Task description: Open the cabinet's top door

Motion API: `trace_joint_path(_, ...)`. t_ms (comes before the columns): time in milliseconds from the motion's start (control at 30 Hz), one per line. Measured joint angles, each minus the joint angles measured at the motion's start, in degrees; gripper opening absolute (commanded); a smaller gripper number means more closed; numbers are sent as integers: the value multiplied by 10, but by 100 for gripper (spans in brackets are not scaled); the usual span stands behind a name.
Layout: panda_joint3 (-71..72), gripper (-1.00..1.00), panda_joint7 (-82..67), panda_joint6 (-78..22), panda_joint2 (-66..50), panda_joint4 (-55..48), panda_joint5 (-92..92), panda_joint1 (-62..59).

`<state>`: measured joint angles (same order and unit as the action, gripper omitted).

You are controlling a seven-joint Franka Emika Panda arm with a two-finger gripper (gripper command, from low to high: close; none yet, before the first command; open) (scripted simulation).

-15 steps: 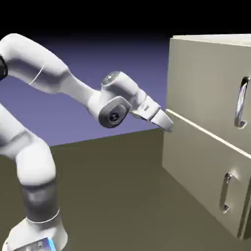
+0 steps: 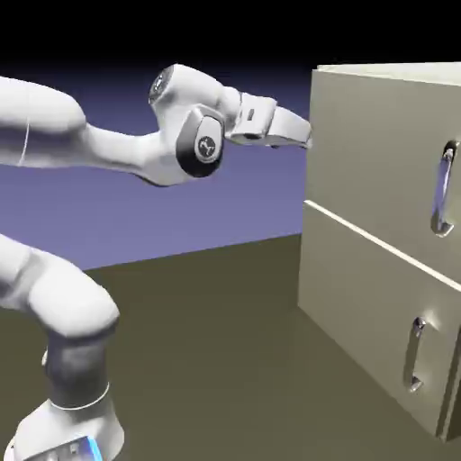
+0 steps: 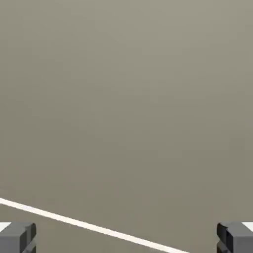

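The beige cabinet (image 2: pixel 378 270) stands at the exterior view's right. Its top door (image 2: pixel 378 153) carries a long silver bar handle (image 2: pixel 443 191) near the right edge of the picture. My gripper (image 2: pixel 304 135) points level at the top door's left edge, far to the left of that handle, and I cannot tell if it touches. In the hand view, flat beige panel (image 3: pixel 126 99) fills the picture, crossed low down by a pale slanted seam (image 3: pixel 89 226). The two grey fingertips (image 3: pixel 17 236) sit wide apart at the bottom corners; the gripper (image 3: pixel 126 238) is open with nothing between them.
Below the top door is the lower panel (image 2: pixel 369 315) with a shorter silver handle (image 2: pixel 415 353). The dark tabletop (image 2: pixel 225 342) stretches from the robot's base to the cabinet's foot.
The arm has lifted: the hand rose from the seam between the two panels to the upper part of the top door and now points level instead of slanting down.
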<state>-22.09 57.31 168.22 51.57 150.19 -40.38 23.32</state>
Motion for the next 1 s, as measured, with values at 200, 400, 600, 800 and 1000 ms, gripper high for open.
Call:
trace_joint_path(200, -82, 100, 55, -21, 70, -40, -150, 84)
trace_joint_path(400, -164, 100, 110, -43, 140, -80, -299, 168)
trace_joint_path(600, -245, 100, 165, -64, 210, -120, -449, 251)
trace_joint_path(800, -327, 100, 220, -86, 280, -160, -598, 335)
trace_joint_path(1000, -409, 100, 275, -107, 350, -200, -748, 419)
